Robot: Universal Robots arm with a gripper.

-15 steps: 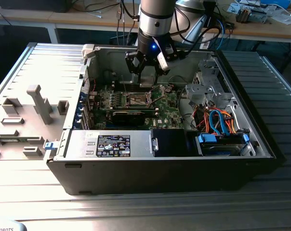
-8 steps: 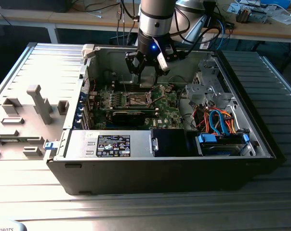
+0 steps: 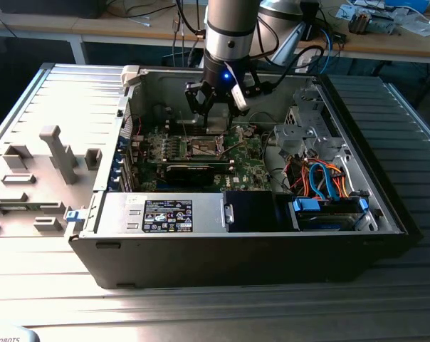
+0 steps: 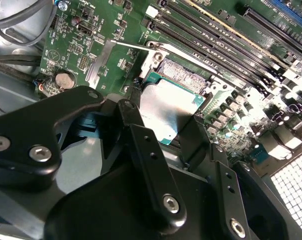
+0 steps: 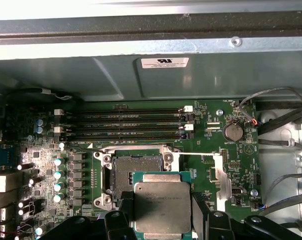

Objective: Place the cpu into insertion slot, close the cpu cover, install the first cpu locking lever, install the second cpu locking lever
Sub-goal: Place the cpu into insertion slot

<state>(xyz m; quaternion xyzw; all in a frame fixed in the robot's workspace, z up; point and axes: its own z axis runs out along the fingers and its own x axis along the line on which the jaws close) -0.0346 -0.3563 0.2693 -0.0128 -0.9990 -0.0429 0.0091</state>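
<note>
Cpu (image 5: pixel 162 207), opposite edges clenched between my fingers (image 5: pixel 200 210), hangs beside insertion slot (image 5: pixel 133 172); socket face exposed.

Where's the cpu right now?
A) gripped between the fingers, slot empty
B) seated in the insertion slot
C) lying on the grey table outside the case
A: the cpu is clamped between the fingers, and the insertion slot shows its bare dark socket.

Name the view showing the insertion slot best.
First wrist view: the insertion slot shows in part, the cpu covering its lower right. In the second wrist view the cpu hides most of it; in the exterior view it sits below the gripper.
</note>
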